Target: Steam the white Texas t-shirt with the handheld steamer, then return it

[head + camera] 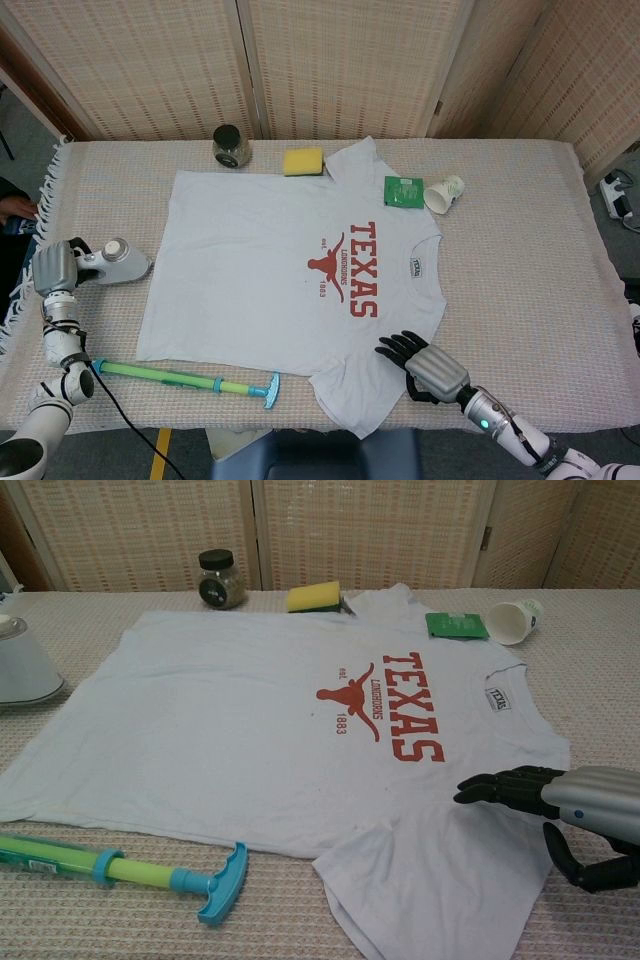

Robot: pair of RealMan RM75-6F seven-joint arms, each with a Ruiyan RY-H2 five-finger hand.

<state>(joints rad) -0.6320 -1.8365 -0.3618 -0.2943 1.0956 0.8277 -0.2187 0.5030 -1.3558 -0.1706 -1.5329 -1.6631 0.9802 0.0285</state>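
Note:
The white Texas t-shirt [270, 270] [250, 730] lies flat across the table, its red print facing up. The white handheld steamer [120, 263] [22, 668] stands on the tablecloth just left of the shirt, off the fabric. My left hand [55, 268] grips its handle at the table's left edge; the chest view does not show this hand. My right hand [425, 364] [565, 810] rests with fingers spread on the shirt's near right part, holding nothing.
A dark jar [229, 145], a yellow sponge [303, 161], a green packet [404, 190] and a tipped paper cup [444, 193] line the far side. A green and blue pump toy [190, 380] lies near the front edge. My left arm's black cord [112, 405] hangs off front left.

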